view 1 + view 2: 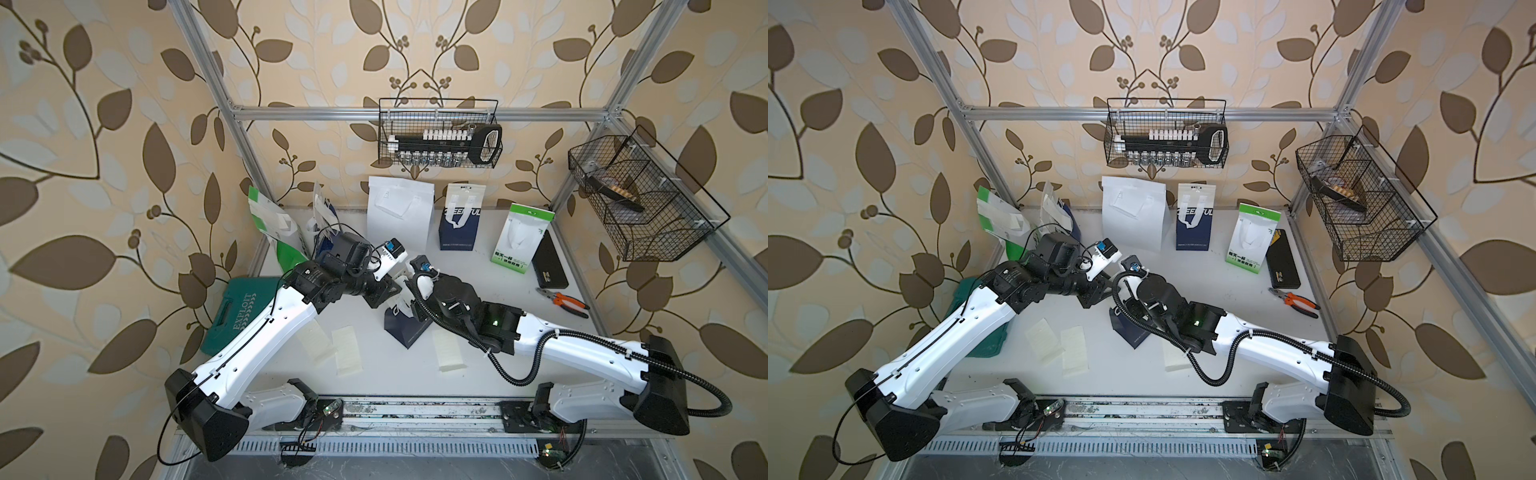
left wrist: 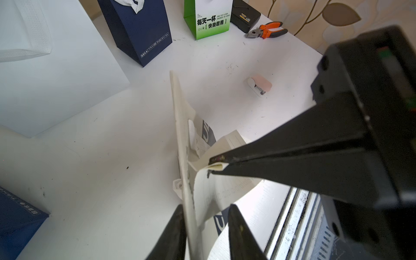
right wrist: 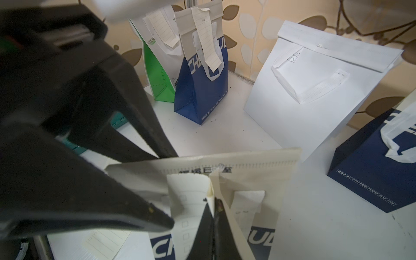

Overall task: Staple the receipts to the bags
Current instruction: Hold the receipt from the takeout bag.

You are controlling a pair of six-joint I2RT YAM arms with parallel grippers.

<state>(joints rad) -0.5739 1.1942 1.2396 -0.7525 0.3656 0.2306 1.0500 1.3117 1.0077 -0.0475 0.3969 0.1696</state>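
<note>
A navy-and-white bag (image 1: 405, 330) stands mid-table between both arms. My right gripper (image 3: 215, 200) is shut on a folded fold of a cream receipt (image 3: 191, 191), held against the bag's pale top flap (image 3: 247, 164). My left gripper (image 2: 207, 207) is open and straddles that flap and the curled receipt, one finger (image 2: 177, 234) touching the flap. Three loose receipts (image 1: 347, 351) lie on the table in front. Other bags stand at the back: white (image 1: 401, 216), navy (image 1: 459, 224), green-and-white (image 1: 523, 237). At the back left, two bags (image 3: 202, 85) carry receipts (image 3: 207, 38).
A small pink-and-white stapler (image 2: 260, 85) lies on the table beyond the held bag. A teal case (image 1: 237, 316) lies at the left edge. Orange pliers (image 1: 563, 299) and a black box (image 1: 548, 262) are at the right. Wire baskets (image 1: 440, 137) hang on the walls.
</note>
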